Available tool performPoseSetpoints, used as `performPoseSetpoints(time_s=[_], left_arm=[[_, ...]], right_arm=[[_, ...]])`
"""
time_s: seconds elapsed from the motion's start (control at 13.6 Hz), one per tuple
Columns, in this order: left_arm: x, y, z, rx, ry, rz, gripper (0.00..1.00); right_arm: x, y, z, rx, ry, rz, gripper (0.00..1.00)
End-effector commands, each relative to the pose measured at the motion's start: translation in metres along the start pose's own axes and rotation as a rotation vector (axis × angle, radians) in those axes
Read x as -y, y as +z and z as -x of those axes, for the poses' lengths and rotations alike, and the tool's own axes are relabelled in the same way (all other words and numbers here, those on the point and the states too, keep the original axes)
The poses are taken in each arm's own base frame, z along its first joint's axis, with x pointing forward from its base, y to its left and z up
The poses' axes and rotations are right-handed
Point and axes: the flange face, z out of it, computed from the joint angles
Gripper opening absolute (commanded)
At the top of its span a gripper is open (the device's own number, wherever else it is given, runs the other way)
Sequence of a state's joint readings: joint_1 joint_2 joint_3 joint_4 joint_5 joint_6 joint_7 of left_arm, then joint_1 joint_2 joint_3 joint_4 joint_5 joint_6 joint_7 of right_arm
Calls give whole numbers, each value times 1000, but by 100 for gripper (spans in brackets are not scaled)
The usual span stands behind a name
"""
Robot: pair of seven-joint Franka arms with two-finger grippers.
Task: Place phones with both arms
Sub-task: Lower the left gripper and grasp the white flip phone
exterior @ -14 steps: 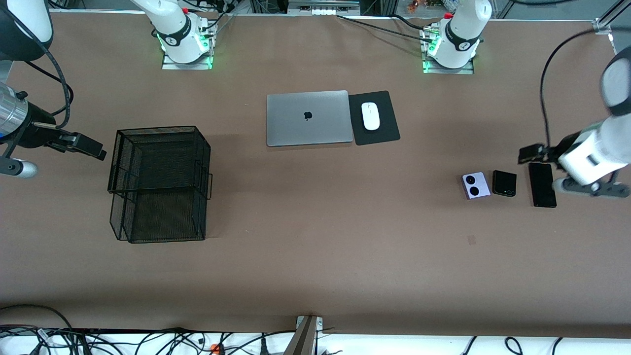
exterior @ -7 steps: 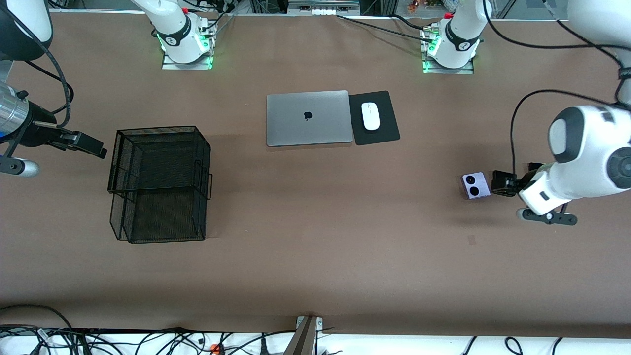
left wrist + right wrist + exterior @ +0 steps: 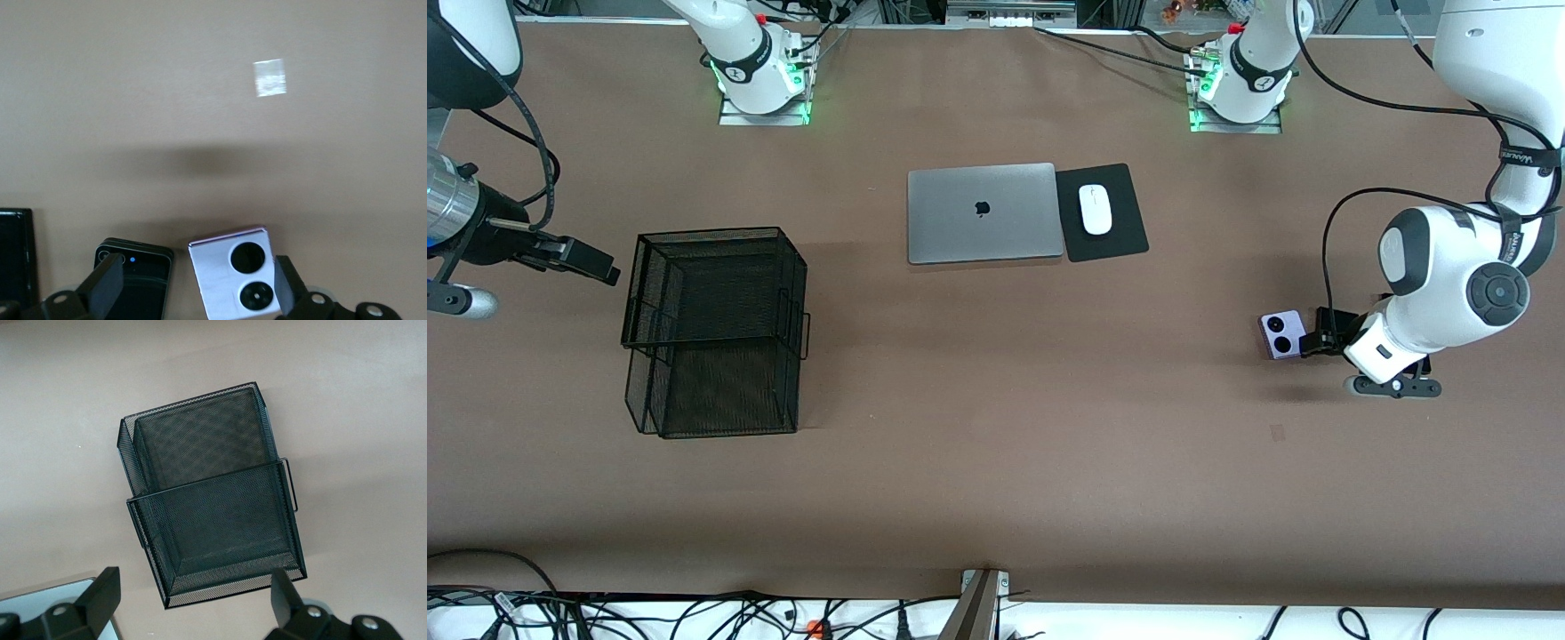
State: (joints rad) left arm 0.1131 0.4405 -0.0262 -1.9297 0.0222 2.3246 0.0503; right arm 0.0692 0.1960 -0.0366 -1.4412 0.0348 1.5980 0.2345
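Your left gripper [image 3: 1319,336] hangs low over the black folded phone [image 3: 135,280], fingers spread wide and pinching nothing. In its wrist view, one finger [image 3: 101,288] sits over that phone's edge and the other just beside the lilac-white phone [image 3: 235,271].

Left arm [image 3: 1449,293]: it comes from its base at the table's top edge, loops out over the left arm's end of the table and folds down, wrist tilted toward the phones.

Your right gripper [image 3: 574,258] hovers beside the black mesh basket [image 3: 716,329] at the right arm's end of the table, fingers spread and empty. That arm waits.

Phones: all three lie flat in a row on the table [image 3: 996,462]. The lilac-white one [image 3: 1282,334] is in plain sight from the front, two black camera circles up. The black folded one is just beside it, mostly hidden under the gripper from the front. The long black slab [image 3: 15,257] shows only at the edge of the left wrist view, just past the folded one.

Surface: brown table cover. A closed silver laptop [image 3: 984,212] with an apple logo lies near the bases, touching a black pad [image 3: 1103,212] that carries a white mouse [image 3: 1095,209]. Cables [image 3: 694,618] trail along the front edge.

Writing: black bands on the left arm carry white lettering you cannot read.
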Motion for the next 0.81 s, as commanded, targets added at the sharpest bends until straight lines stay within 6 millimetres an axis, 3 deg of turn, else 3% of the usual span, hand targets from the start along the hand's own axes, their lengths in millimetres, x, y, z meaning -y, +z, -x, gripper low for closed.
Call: performPoseSetpoints(time_s=[0.0,0.29,0.73], left_arm=[[-8,25,21,-56,-119,0,100],[-22,53,38,-75,-221,8,100],[-34,70,57,-71,-200,4,100]], right_arm=[[-1,-6,6,4,7,-13,100],[-2,-6,6,7,8,-12,100],[-1,-6,6,5,5,-13,100]])
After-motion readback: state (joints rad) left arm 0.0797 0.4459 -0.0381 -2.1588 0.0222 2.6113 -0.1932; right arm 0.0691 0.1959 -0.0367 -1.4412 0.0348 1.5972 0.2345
